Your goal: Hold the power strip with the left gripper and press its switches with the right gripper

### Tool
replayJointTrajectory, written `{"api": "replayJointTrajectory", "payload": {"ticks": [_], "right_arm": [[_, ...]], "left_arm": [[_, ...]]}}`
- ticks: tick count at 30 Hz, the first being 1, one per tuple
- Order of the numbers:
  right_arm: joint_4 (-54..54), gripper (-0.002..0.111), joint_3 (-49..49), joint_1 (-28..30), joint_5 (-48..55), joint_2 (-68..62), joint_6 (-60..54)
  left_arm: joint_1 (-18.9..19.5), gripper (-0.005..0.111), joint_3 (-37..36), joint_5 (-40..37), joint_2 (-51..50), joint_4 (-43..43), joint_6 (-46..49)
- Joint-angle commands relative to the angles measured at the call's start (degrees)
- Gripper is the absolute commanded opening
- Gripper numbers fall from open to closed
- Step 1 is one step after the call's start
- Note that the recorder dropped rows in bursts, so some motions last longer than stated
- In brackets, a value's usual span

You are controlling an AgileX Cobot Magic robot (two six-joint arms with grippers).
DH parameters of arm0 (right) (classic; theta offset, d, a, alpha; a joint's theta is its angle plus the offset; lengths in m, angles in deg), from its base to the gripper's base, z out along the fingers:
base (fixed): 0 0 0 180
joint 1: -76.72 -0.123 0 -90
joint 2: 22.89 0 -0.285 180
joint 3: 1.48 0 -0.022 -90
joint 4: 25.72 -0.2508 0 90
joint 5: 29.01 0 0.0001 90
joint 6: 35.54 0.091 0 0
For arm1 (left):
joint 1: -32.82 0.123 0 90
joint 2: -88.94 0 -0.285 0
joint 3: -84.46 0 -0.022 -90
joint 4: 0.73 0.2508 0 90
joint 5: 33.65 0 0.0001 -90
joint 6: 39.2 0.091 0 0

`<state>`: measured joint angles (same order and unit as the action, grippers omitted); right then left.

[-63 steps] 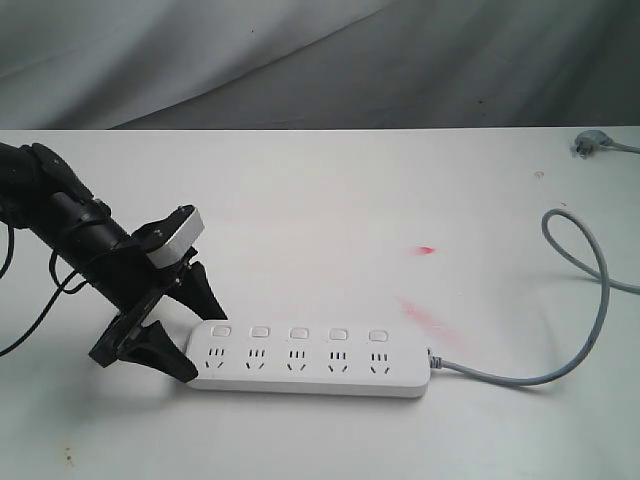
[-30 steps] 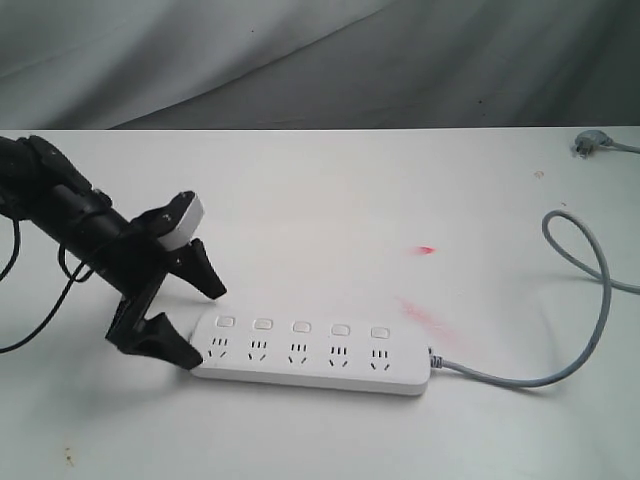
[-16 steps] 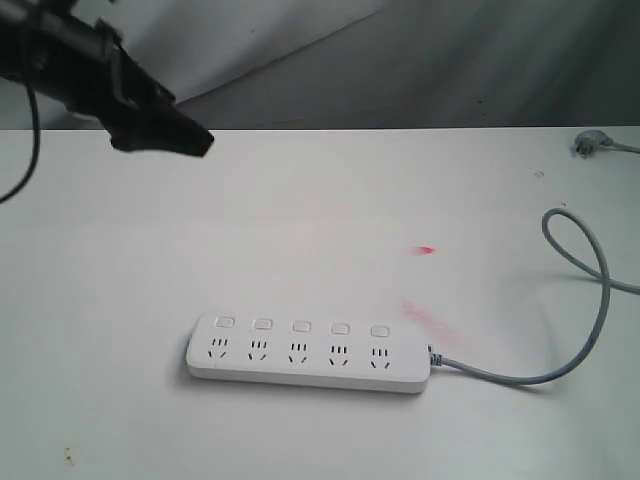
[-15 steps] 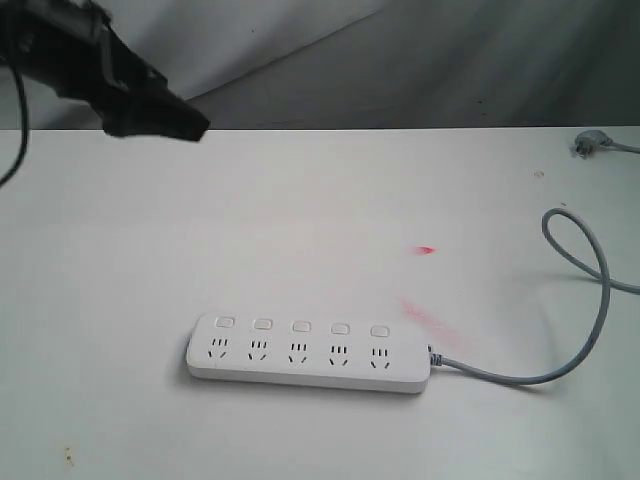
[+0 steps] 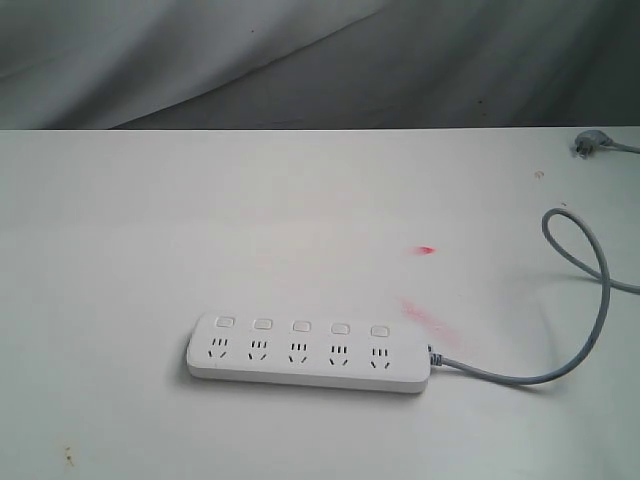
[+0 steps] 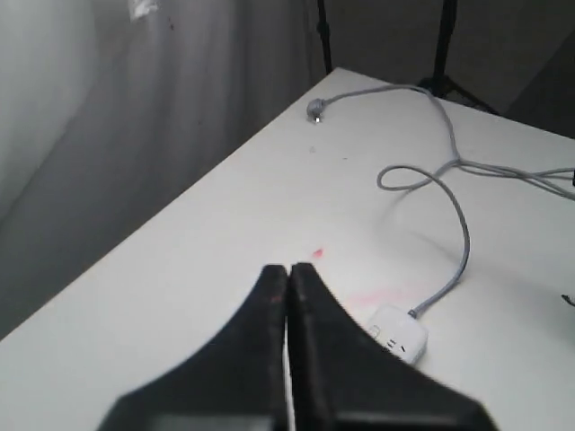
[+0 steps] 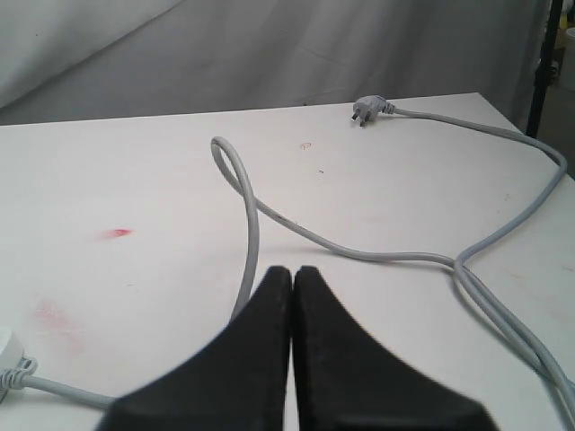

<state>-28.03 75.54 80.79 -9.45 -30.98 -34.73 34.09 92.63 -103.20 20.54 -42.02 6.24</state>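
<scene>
The white power strip (image 5: 308, 354) lies flat on the table near the front, untouched, its row of switches (image 5: 301, 326) along its far side. Its grey cord (image 5: 570, 300) leaves the right end and loops away. No arm shows in the exterior view. In the left wrist view my left gripper (image 6: 287, 269) is shut on nothing, high above the table, with the strip's cord end (image 6: 396, 331) just past one finger. In the right wrist view my right gripper (image 7: 293, 271) is shut and empty above the cord (image 7: 250, 224).
The plug (image 5: 586, 144) rests at the table's far right corner, also visible as the plug (image 7: 368, 109) in the right wrist view. Red smudges (image 5: 426, 250) mark the tabletop beyond the strip. A grey cloth backdrop hangs behind the table.
My left gripper let go of the strip's left end, rose up and back, and has left the exterior view. The strip shifted slightly and now lies still.
</scene>
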Motion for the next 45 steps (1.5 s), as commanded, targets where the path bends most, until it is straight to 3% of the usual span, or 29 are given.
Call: {"api": "replayJointTrajectory", "payload": {"ticks": [1,9,13,15,17,26,34,45], "right_arm": [[-0.15,0.0,0.2,0.54,-0.13,0.3,-0.24],[-0.15,0.0,0.2,0.54,-0.13,0.3,-0.24],[-0.15,0.0,0.2,0.54,-0.13,0.3,-0.24],[-0.15,0.0,0.2,0.54,-0.13,0.3,-0.24],[-0.15,0.0,0.2,0.54,-0.13,0.3,-0.24],[-0.15,0.0,0.2,0.54,-0.13,0.3,-0.24],[-0.15,0.0,0.2,0.54,-0.13,0.3,-0.24],[-0.15,0.0,0.2,0.54,-0.13,0.3,-0.24]], "left_arm": [[0.1,0.001,0.24,1.59,6.9,-0.28,-1.23],[0.1,0.001,0.12,20.96,10.52,1.49,-6.74],[0.1,0.001,-3.26,29.92,11.16,14.2,-22.86],[0.1,0.001,-6.49,32.97,12.0,23.79,-33.87],[0.1,0.001,-10.87,36.41,13.71,30.04,-38.61],[0.1,0.001,-34.06,53.59,23.32,41.9,-48.57],[0.1,0.001,-50.4,57.69,33.14,40.13,-44.61],[0.1,0.001,-71.75,57.8,48.69,40.84,-47.14]]}}
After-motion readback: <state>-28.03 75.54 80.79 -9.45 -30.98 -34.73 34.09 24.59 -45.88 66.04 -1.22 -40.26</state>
